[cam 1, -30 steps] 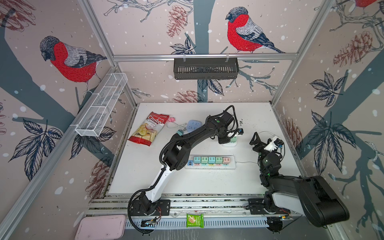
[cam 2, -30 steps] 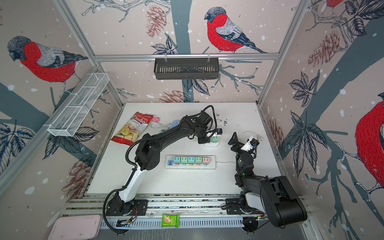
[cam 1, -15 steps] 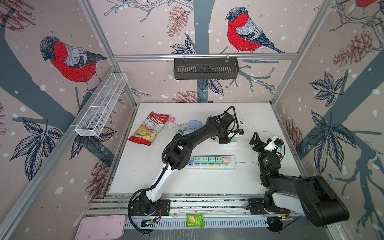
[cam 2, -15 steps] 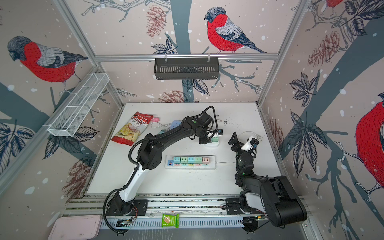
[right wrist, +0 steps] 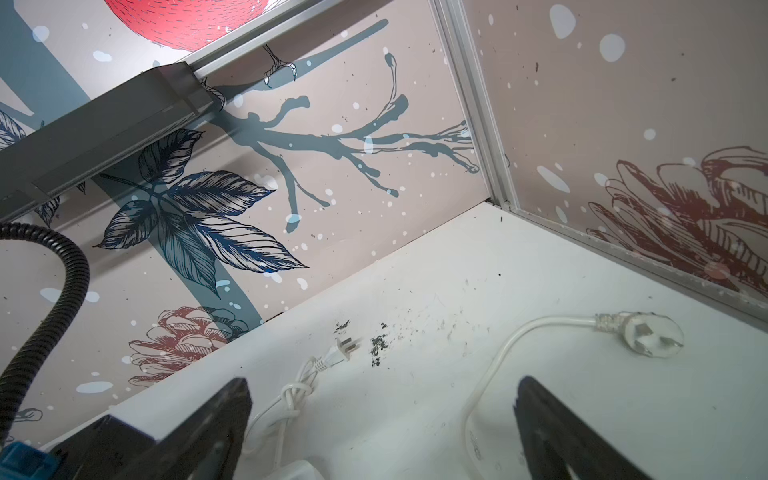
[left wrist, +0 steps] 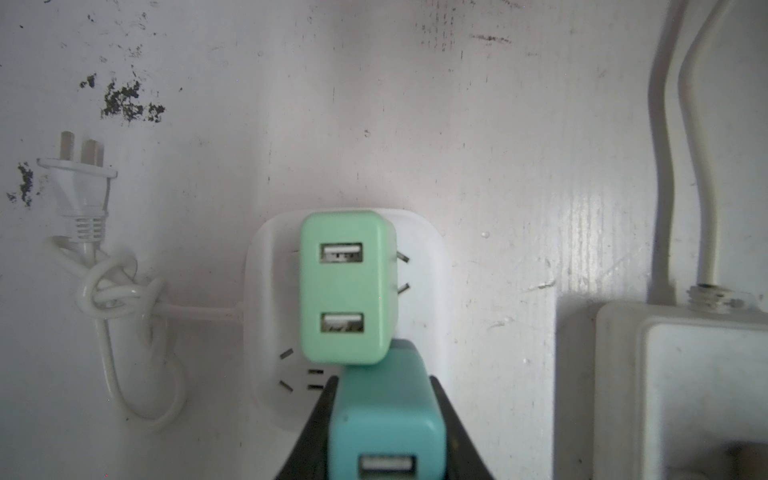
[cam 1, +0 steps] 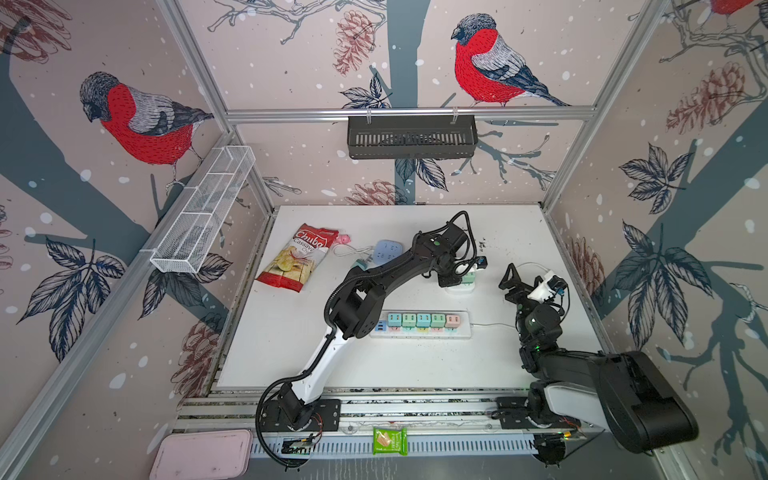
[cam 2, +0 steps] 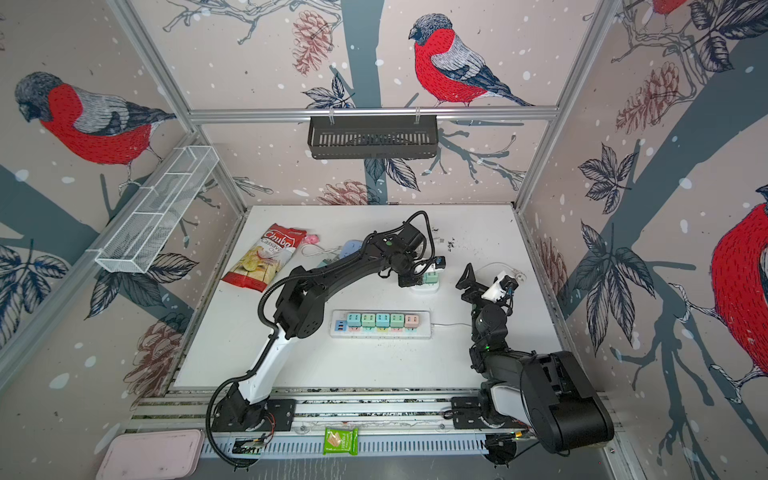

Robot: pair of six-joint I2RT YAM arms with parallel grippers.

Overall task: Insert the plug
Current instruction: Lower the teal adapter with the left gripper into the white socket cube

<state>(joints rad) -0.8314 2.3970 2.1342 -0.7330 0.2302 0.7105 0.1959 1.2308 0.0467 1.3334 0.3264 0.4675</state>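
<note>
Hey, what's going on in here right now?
The left gripper has its jaws shut on a teal charger, holding it over the white socket block, beside the green charger plugged in there. Whether its prongs are in can't be seen. The right gripper sits open and empty, off to the side.

Chips bag (cam 1: 297, 262) lies back left; a green packet (cam 1: 389, 441), perhaps snacks, sits front centre.
</note>
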